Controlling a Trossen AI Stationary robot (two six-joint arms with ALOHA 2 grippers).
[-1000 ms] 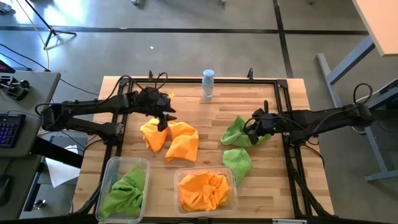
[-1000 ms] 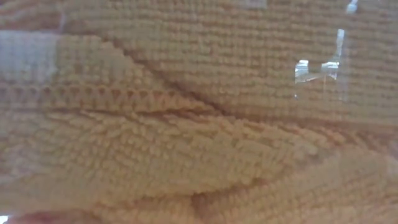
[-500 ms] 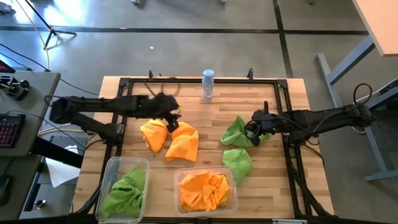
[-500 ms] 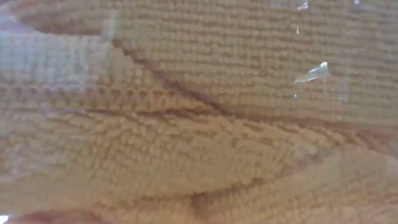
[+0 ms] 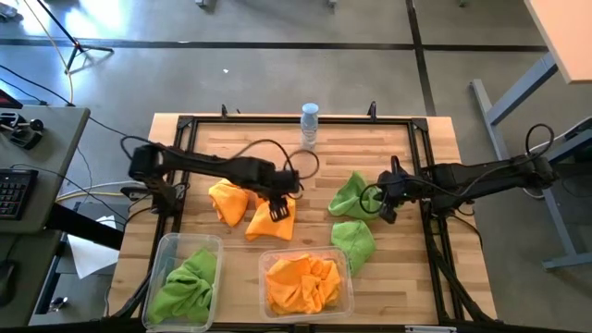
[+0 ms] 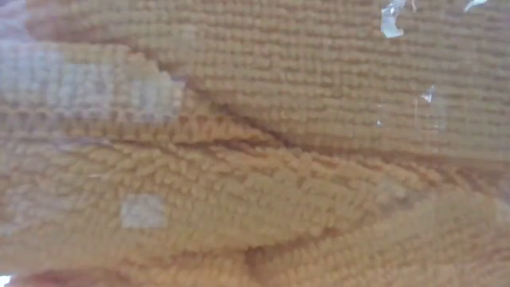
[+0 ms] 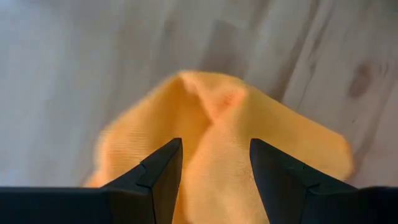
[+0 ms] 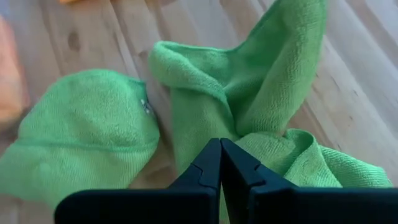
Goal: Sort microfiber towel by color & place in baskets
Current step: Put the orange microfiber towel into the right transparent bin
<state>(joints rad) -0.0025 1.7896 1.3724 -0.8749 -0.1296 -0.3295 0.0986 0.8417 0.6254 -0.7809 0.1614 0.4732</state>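
In the high view my left gripper (image 5: 282,191) hangs open over the right-hand of two orange towels (image 5: 270,219) lying mid-table; the other orange towel (image 5: 228,202) lies beside it. In the left wrist view the open fingers stand either side of a raised ridge of the orange towel (image 7: 214,106). My right gripper (image 5: 377,200) is shut and empty above a green towel (image 5: 350,196); a second green towel (image 5: 353,242) lies nearer. The narrower basket (image 5: 165,248) holds green towels. The wider basket (image 5: 265,261) holds orange ones. My right gripper holds nothing between its shut fingers (image 8: 205,168), coming at the green towel from the table's right, slanting down. The cloth lies loose on the table below the fingertips.
A small clear bottle (image 5: 309,125) stands at the table's far edge. A black frame (image 5: 421,139) runs round the tabletop. The low view is filled by orange towel (image 6: 255,159) behind a clear basket wall. Bare wood lies between the orange and green towels.
My left gripper has swung from over the left-hand orange towel toward the right and near side, ending over the right-hand orange towel. My right gripper has stayed at the green towel, shifting slightly toward the near edge; the towel has not moved.
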